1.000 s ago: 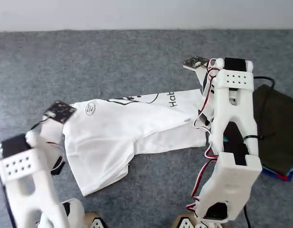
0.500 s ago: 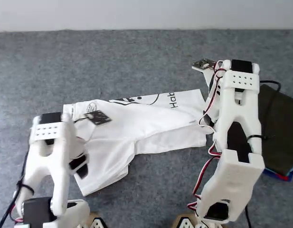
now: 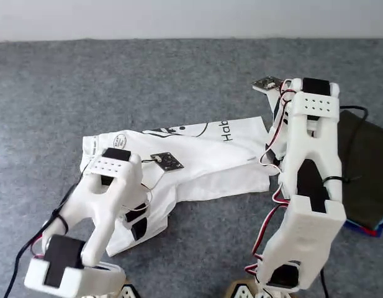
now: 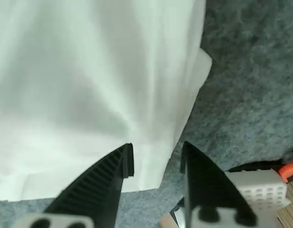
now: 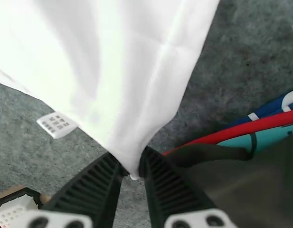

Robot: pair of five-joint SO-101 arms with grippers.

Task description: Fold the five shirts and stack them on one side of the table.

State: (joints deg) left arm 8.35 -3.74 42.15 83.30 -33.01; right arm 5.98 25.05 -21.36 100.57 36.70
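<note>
Right gripper: pinched the white shirt at its right corner, anchoring it for folding.
Left gripper: jaws apart over the shirt's near-left edge, likely to grasp.

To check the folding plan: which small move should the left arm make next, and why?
Probably lower the left gripper and close it on the shirt edge: it is open over that edge, while the right gripper pinches a corner.
</note>
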